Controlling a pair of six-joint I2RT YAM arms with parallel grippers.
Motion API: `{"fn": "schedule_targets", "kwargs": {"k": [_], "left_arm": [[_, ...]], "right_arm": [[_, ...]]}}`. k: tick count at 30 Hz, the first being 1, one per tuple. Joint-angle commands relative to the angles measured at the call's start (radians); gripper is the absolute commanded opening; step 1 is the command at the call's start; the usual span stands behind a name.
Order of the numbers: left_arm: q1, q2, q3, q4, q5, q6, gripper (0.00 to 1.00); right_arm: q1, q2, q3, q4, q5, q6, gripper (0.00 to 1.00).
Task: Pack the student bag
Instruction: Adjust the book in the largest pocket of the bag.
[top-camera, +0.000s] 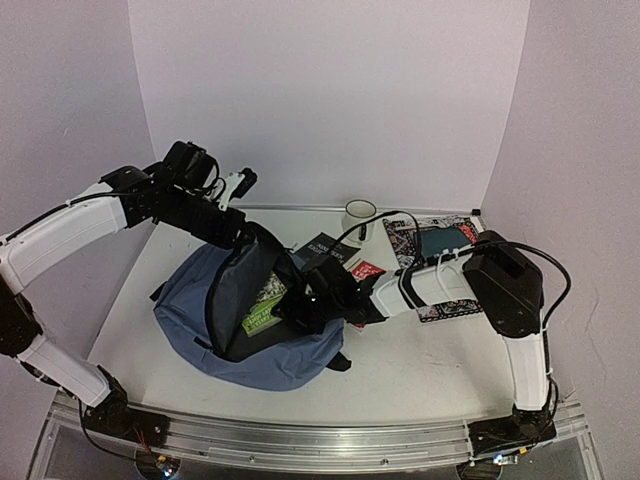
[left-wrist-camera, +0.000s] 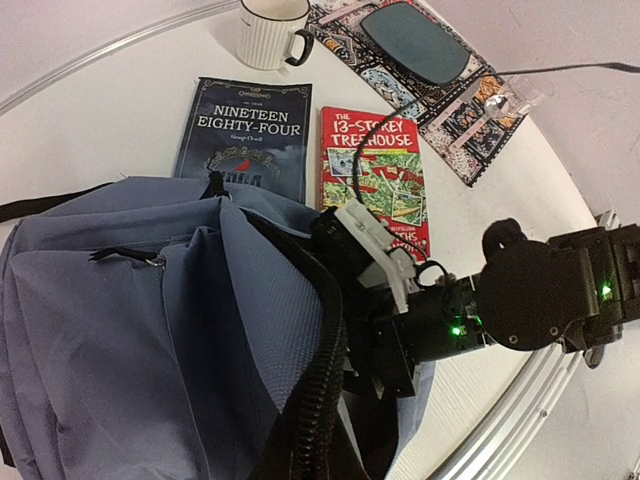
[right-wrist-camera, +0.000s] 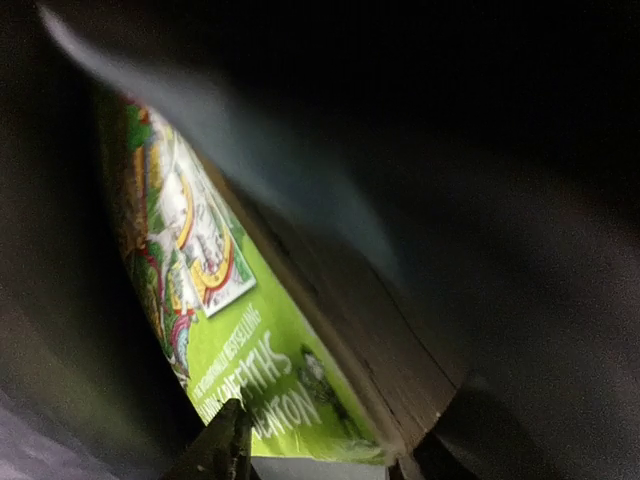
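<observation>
The student bag (top-camera: 200, 300) lies open on the table, slate-blue with a black zipper rim (left-wrist-camera: 322, 390) and dark lining. My left gripper (top-camera: 240, 232) is shut on the bag's upper rim and holds the opening up; its fingers are hidden by fabric in the left wrist view. My right gripper (top-camera: 298, 303) reaches into the opening and is shut on a green book (top-camera: 263, 308). In the right wrist view the green book (right-wrist-camera: 250, 350) sits between my fingertips (right-wrist-camera: 225, 450), inside the dark bag. The right wrist also shows in the left wrist view (left-wrist-camera: 400, 330).
Behind the bag lie a dark blue book, Nineteen Eighty-Four (left-wrist-camera: 245, 130), and a red book (left-wrist-camera: 375, 165). A white mug (top-camera: 359, 215) stands at the back. A patterned mat (top-camera: 440, 300) with a blue-grey oval case (left-wrist-camera: 415, 45) lies at the right.
</observation>
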Motion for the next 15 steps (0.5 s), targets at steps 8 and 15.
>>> {"fn": "schedule_targets", "kwargs": {"k": [8,15], "left_arm": [[-0.001,-0.061,0.043,0.046,0.059,0.044,0.0],[-0.001,-0.061,0.036,0.038,0.021,0.05,0.0]], "right_arm": [[-0.053,0.064,0.214,-0.021,-0.109,-0.402,0.29],[-0.08,0.102,0.28,-0.068,-0.138,-0.462,0.32]]}}
